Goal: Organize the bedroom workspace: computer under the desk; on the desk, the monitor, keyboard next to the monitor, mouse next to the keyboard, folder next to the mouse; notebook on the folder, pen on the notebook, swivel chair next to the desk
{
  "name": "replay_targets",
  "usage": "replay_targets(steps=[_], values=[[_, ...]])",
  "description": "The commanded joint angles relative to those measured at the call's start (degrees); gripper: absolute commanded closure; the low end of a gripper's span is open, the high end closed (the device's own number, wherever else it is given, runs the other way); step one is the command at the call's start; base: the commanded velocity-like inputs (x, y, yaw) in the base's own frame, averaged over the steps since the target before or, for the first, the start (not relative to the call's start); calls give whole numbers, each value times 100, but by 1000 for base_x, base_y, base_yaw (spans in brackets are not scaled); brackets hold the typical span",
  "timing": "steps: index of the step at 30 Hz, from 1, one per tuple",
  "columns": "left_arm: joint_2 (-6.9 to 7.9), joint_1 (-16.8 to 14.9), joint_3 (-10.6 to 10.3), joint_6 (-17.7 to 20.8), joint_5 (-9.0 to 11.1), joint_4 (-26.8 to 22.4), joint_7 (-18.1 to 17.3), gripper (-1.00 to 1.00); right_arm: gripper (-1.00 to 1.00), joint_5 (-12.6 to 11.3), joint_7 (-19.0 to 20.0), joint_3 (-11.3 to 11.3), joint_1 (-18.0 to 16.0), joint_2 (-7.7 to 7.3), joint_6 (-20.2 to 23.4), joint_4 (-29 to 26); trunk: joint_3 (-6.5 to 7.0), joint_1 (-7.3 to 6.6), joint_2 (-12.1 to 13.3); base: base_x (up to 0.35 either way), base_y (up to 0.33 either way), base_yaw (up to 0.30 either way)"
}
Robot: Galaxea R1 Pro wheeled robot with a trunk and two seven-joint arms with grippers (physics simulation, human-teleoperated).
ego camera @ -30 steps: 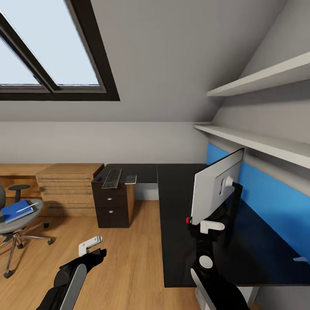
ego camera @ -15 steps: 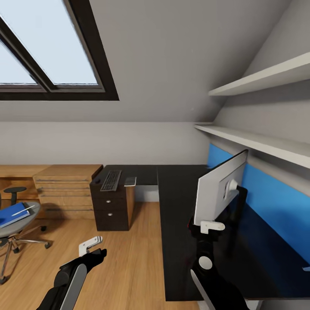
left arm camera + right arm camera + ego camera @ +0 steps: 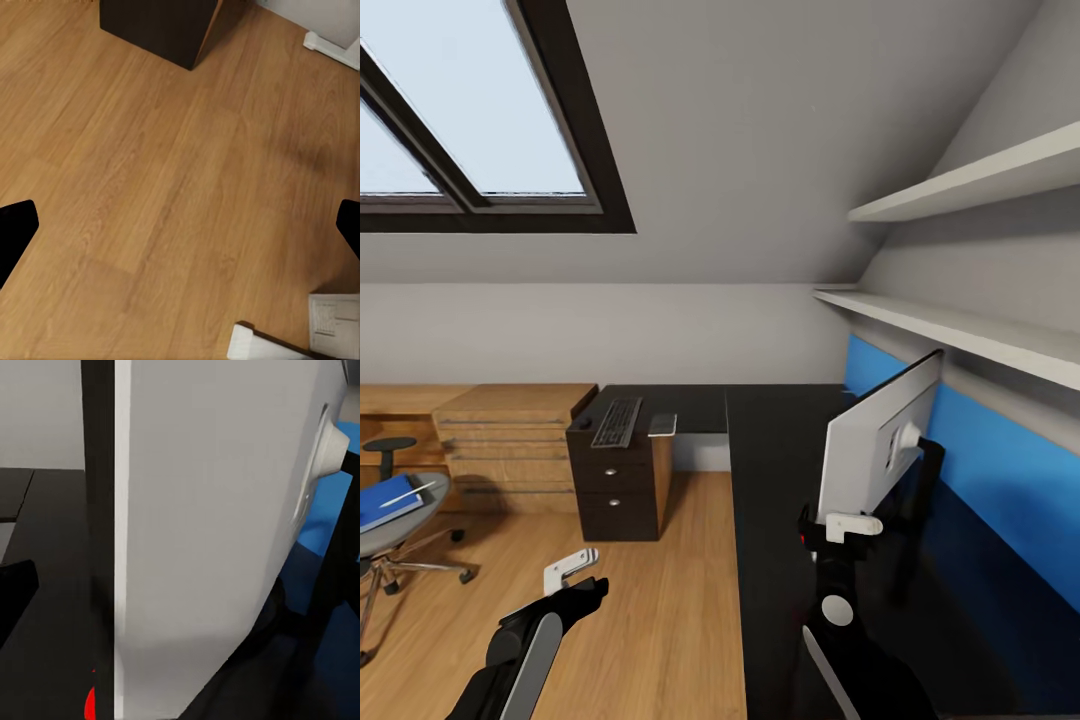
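The monitor [image 3: 875,450] stands on the black desk [image 3: 775,470] with its pale back toward me. My right gripper [image 3: 838,528] is open at its lower corner, and in the right wrist view the monitor's edge [image 3: 101,510] sits between the spread jaws of the right gripper [image 3: 180,585]. My left gripper [image 3: 570,572] hangs open over the floor. The keyboard [image 3: 618,421] and grey notebook [image 3: 663,424] lie on the desk's far end. The blue folder [image 3: 385,502] with the white pen [image 3: 416,490] rests on the swivel chair [image 3: 395,530]. The computer shows at the lower right of the left wrist view.
A black drawer unit [image 3: 618,490] holds up the desk's far end, next to a wooden dresser [image 3: 510,440]. Two white shelves [image 3: 960,330] and a blue wall panel [image 3: 1000,470] run along the right. The white computer sits on the wooden floor [image 3: 150,187].
The whole view has shifted as I rolled forward: the desk's front edge dropped out of frame and the chair slid left. The monitor's red dot is now partly hidden behind my right gripper.
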Motion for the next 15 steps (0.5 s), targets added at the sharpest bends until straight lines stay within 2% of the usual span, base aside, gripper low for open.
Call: replay_targets(steps=[1, 9, 15], values=[[-4, -5, 6, 17, 61, -7, 45, -100, -100, -27, -32, 13, -6, -3, 2, -2, -9, 3, -6, 133, 0, 0], [-4, -6, 6, 23, 60, -8, 45, -100, -100, -27, -34, -14, -6, 5, 5, 88, -9, 3, -6, 41, 0, 0], [-4, -5, 6, 17, 60, -12, 45, -100, -100, -28, -40, -26, -7, 5, 5, 109, -9, 3, -6, 156, 0, 0]])
